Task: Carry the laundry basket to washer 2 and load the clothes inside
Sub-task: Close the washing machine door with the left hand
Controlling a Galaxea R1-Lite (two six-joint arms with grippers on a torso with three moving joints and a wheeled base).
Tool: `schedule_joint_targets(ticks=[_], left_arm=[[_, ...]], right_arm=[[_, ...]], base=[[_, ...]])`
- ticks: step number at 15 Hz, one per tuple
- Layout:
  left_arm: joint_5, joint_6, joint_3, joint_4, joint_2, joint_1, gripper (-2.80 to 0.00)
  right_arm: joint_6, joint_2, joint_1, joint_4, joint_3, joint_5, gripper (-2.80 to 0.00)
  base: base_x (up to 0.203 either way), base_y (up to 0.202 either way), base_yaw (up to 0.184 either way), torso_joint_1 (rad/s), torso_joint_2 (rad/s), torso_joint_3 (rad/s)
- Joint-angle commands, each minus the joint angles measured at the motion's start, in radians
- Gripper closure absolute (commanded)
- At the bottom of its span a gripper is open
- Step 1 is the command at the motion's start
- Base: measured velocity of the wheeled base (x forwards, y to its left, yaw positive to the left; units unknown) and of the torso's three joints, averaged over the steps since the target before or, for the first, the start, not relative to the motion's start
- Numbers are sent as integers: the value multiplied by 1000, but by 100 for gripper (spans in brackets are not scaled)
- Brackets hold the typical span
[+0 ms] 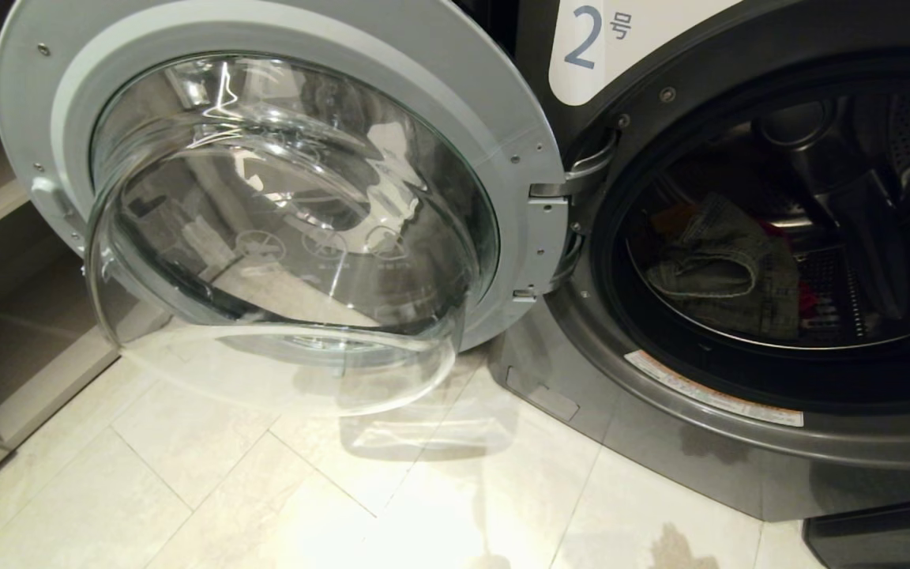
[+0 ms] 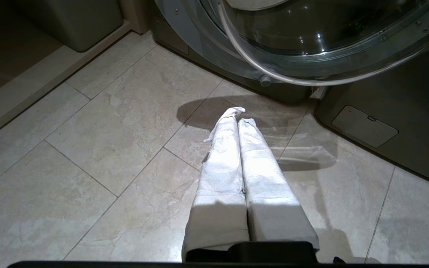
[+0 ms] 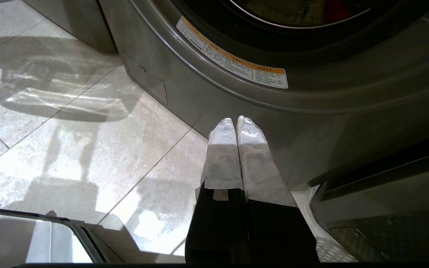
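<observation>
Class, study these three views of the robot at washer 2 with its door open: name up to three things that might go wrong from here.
1. The open door juts out over the floor; a turning base or rising left hand might strike its glass.
2. The right hand, shut, hangs close to the front of washer 2 and may scrape it.
3. The clothes lie well inside the drum, and a hand reaching for them could hit the rim.

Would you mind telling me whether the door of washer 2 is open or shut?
Open: the door of washer 2 is swung wide on its hinge, exposing the drum with clothes inside.
</observation>
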Motion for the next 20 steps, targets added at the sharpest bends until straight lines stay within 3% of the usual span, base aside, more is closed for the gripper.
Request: schedule_joint_targets(ticks=[1, 9, 20], left_arm=[[0, 0, 40, -1, 0, 0, 0], [0, 0, 40, -1, 0, 1, 0], [0, 0, 40, -1, 0, 1, 0]], right_arm=[[-9, -1, 0, 3, 1, 1, 0], [17, -1, 0, 4, 1, -15, 0], [14, -1, 0, 3, 1, -15, 0]], base=[[0, 0, 0, 0, 0, 0], [0, 0, 0, 0, 0, 0], [-1, 6, -153, 2, 2, 2]])
